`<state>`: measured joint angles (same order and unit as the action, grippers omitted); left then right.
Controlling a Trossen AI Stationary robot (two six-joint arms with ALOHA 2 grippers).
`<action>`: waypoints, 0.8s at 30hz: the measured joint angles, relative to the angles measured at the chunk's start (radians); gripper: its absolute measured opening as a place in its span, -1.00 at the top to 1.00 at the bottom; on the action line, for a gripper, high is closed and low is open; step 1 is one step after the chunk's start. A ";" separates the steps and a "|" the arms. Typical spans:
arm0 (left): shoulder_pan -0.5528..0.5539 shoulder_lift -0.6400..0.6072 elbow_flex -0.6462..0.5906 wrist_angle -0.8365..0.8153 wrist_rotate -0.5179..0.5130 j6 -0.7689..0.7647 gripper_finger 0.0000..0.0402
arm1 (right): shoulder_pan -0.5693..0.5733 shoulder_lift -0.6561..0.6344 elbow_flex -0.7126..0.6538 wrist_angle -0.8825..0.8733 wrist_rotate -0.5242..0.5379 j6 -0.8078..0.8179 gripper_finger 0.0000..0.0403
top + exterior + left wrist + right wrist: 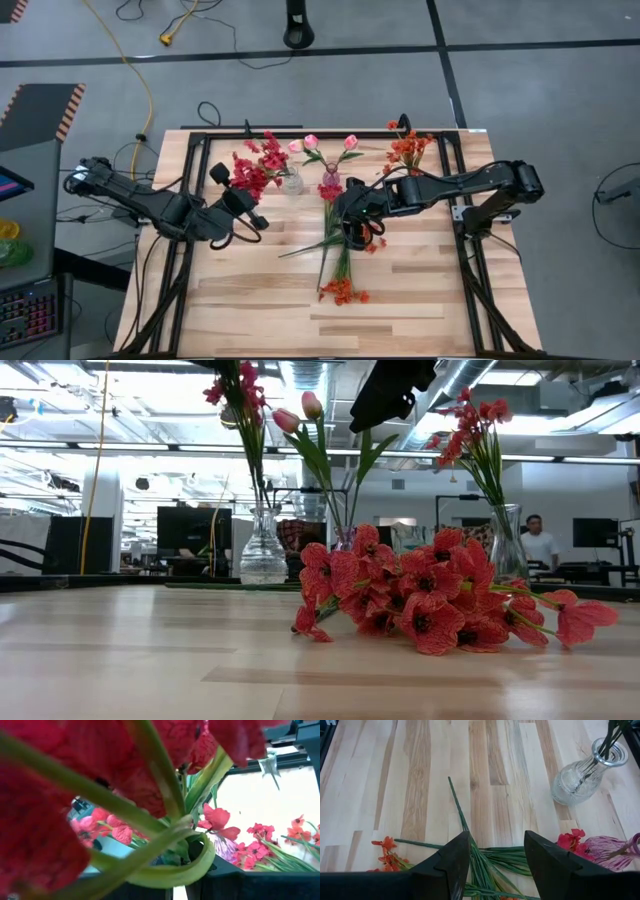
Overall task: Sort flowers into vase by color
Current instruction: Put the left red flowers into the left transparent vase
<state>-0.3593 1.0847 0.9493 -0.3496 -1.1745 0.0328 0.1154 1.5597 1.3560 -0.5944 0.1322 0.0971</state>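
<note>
A red-blossom sprig (252,172) is at my left gripper (243,203), just left of the clear glass vase (292,182), which holds red sprigs (237,385). The left wrist view is filled with red blossoms (45,840) and green stems (150,822). A purple vase (331,178) holds pink tulips (312,142). A third vase (507,540) holds orange sprigs (407,148). Loose sprigs (335,250) lie flat on the table, their orange blossoms (343,292) at the near end. My right gripper (492,862) hangs open above their green stems (470,840). My left gripper appears shut on the red sprig low on its green stem (165,870). Blossoms crowd the wrist view and the arm covers the spot from above, so the exact hold cannot be told. The sprig is lifted clear of the table, its stem toward the clear vase.
The three vases stand in a row near the table's far edge. A black frame (180,250) runs around the wooden table top. Bare wood (250,300) lies near the front-left. A person (538,540) sits in the room beyond.
</note>
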 joint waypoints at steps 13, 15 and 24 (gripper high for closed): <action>0.141 0.000 0.000 -0.038 0.162 -0.053 0.99 | 0.000 0.000 0.000 0.001 0.000 0.000 -0.05; 0.162 0.000 0.000 -0.067 0.193 -0.092 0.99 | 0.000 0.000 0.000 0.001 0.000 0.000 -0.05; 0.245 0.001 0.000 -0.161 0.320 -0.238 0.97 | 0.000 0.000 0.000 0.002 0.000 0.000 -0.05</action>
<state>-0.1138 1.0855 0.9493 -0.5106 -0.8549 -0.2054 0.1154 1.5597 1.3560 -0.5921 0.1322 0.0971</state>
